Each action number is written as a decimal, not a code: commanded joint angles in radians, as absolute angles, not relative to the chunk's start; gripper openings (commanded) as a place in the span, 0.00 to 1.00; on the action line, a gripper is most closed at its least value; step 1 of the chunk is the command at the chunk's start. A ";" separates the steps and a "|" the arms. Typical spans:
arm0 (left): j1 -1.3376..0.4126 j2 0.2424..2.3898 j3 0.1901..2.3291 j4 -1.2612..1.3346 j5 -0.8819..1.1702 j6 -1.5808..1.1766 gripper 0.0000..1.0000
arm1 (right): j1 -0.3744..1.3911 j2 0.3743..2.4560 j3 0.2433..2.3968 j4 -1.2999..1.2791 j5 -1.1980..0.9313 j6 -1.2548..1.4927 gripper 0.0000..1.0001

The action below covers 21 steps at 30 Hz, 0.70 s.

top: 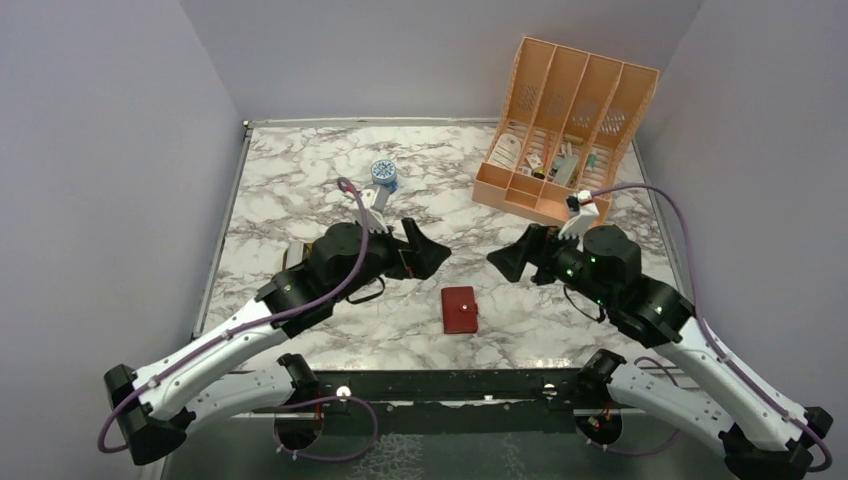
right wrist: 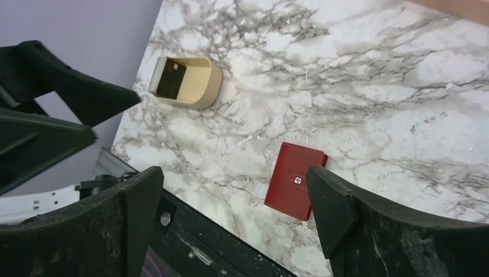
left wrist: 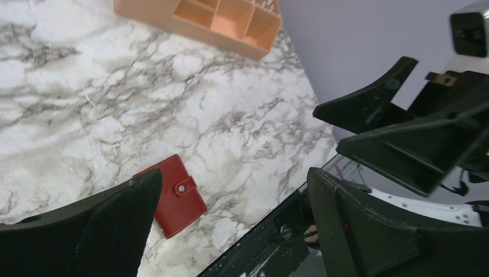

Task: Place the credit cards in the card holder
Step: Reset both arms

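Note:
The dark red card holder (top: 460, 309) lies folded shut and snapped on the marble table, near the front edge between the two arms. It also shows in the left wrist view (left wrist: 179, 199) and the right wrist view (right wrist: 294, 179). My left gripper (top: 430, 250) (left wrist: 233, 176) hovers open and empty above and to the left of the holder. Facing it from the right, my right gripper (top: 505, 262) (right wrist: 233, 173) is open and empty too. One black credit card (right wrist: 172, 79) lies inside a tan tray (right wrist: 206, 86) at the table's left side.
A large peach slotted organizer (top: 570, 130) (left wrist: 202, 20) with small items stands at the back right. A small blue-and-white round object (top: 384, 174) sits behind the left arm. The table's dark front rail (top: 440, 385) runs just below the card holder.

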<state>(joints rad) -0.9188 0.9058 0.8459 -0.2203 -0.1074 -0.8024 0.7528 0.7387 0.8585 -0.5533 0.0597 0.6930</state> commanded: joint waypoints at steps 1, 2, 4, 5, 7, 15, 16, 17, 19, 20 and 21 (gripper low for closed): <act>-0.926 0.810 0.928 -0.305 -0.129 -0.703 0.99 | 0.755 0.681 0.925 -0.645 0.186 0.675 0.96; -0.926 0.794 0.936 -0.305 -0.129 -0.695 0.99 | 0.755 0.670 0.937 -0.653 0.200 0.677 0.96; -0.927 0.764 0.946 -0.305 -0.130 -0.684 0.99 | 0.754 0.657 0.954 -0.672 0.227 0.693 0.96; -0.926 0.751 0.947 -0.304 -0.130 -0.680 0.99 | 0.755 0.649 0.960 -0.680 0.242 0.706 0.96; -0.926 0.729 0.944 -0.304 -0.133 -0.672 0.99 | 0.755 0.633 0.960 -0.686 0.265 0.725 0.96; -0.926 0.670 0.863 -0.290 -0.173 -0.672 0.99 | 0.755 0.549 0.894 -0.671 0.319 0.764 0.96; -0.926 0.667 0.855 -0.289 -0.174 -0.672 0.99 | 0.755 0.541 0.886 -0.664 0.312 0.758 0.96; -0.926 0.666 0.849 -0.289 -0.177 -0.674 0.99 | 0.755 0.537 0.881 -0.664 0.311 0.757 0.96; -0.926 0.659 0.840 -0.290 -0.182 -0.676 0.99 | 0.755 0.540 0.885 -0.690 0.328 0.777 0.96; -0.926 0.657 0.838 -0.289 -0.184 -0.678 0.99 | 0.755 0.543 0.887 -0.698 0.335 0.783 0.96; -0.926 0.655 0.836 -0.290 -0.185 -0.681 0.99 | 0.755 0.543 0.887 -0.702 0.336 0.786 0.96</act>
